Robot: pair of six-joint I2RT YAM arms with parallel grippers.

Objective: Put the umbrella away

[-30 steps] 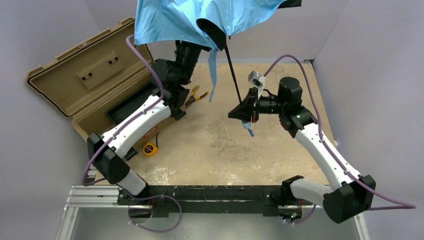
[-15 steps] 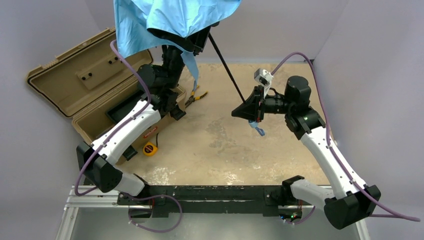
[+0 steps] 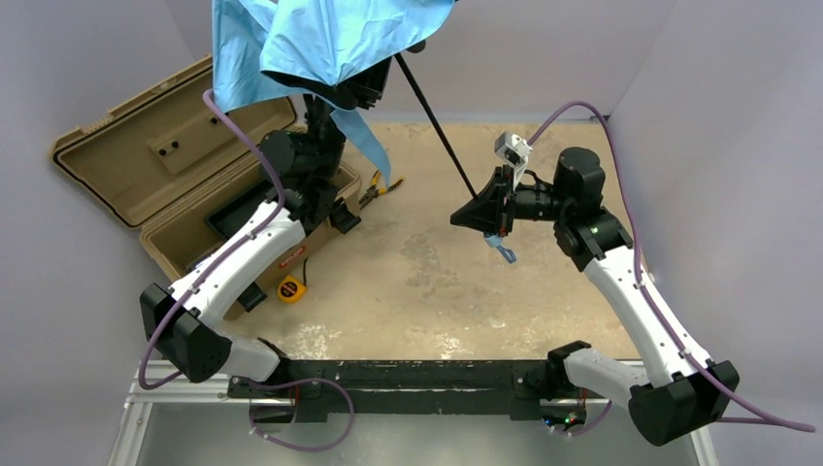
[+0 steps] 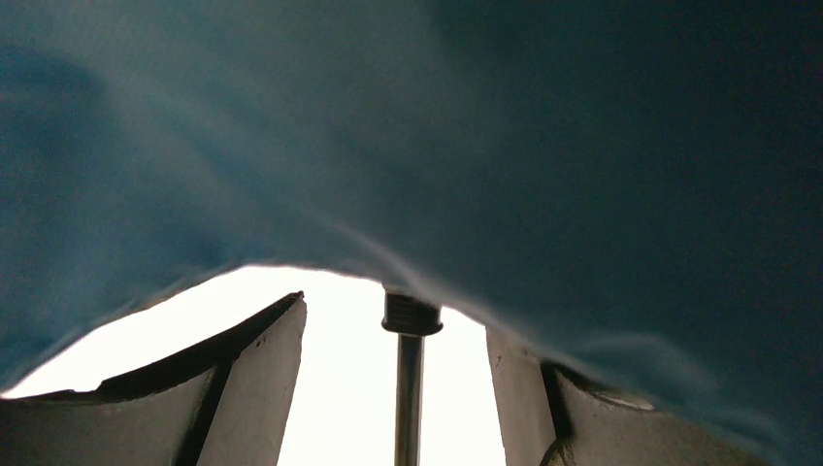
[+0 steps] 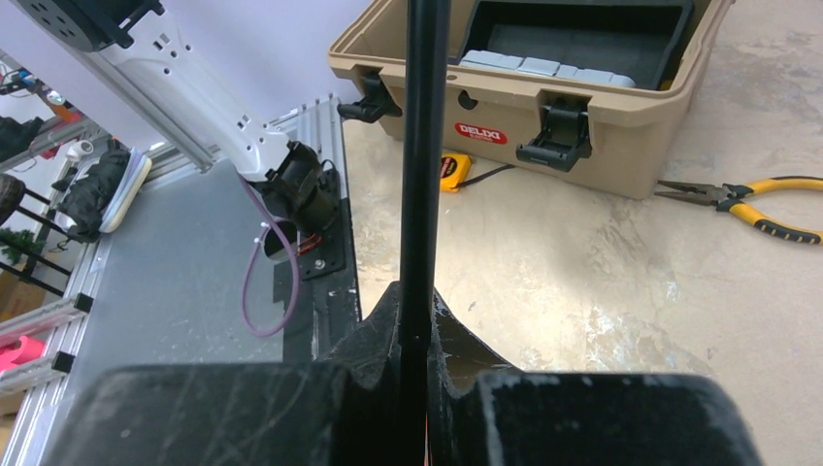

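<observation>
Shifted left: canopy point(image 3: 330, 39) | left claw point(image 4: 393, 325) open astride shaft point(image 3: 439, 128) | right claw point(image 5: 412, 325) clamps shaft | risk: canopy snags left claw

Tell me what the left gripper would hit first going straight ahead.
Likely the umbrella's canopy, draped just ahead of the left gripper; the shaft runs between its open fingers. Depth is unclear.

You see plain pale walls point(image 3: 718, 116) on three sides; your bench point(image 3: 427, 291) is tan, blotched with pale wear; a grey metal sheet point(image 3: 427, 442) lies along its near edge.
</observation>
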